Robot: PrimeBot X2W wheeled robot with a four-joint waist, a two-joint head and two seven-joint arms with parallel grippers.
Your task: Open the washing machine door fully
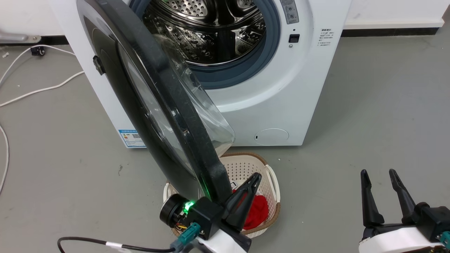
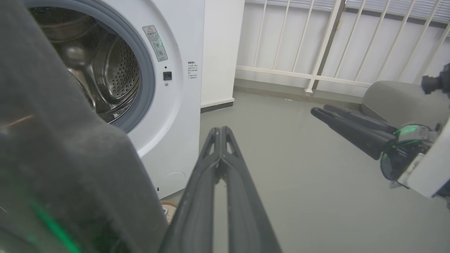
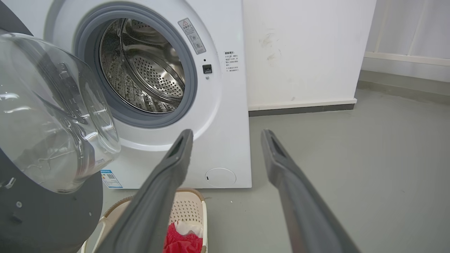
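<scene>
The white washing machine (image 1: pixel 281 105) stands at the top of the head view, its steel drum exposed. The washing machine door (image 1: pixel 182 116), black-rimmed with a clear glass bowl, is swung far out from the front, hinged on the left, its free edge reaching down toward me. My left gripper (image 1: pixel 257 175) is shut on nothing, its fingers lying just right of the door's lower rim; I cannot tell if they touch. In the left wrist view the shut left gripper (image 2: pixel 220 130) points past the dark door (image 2: pixel 63 158) beside the machine (image 2: pixel 182 116). My right gripper (image 1: pixel 378 172) hovers open at the lower right, away from the door.
A cream perforated basket (image 1: pixel 270 182) holding a red cloth sits on the floor under the door's edge, in front of the machine. White cables (image 1: pixel 35 91) lie on the grey floor at left. A white railing (image 2: pixel 316 45) runs behind the open floor at right.
</scene>
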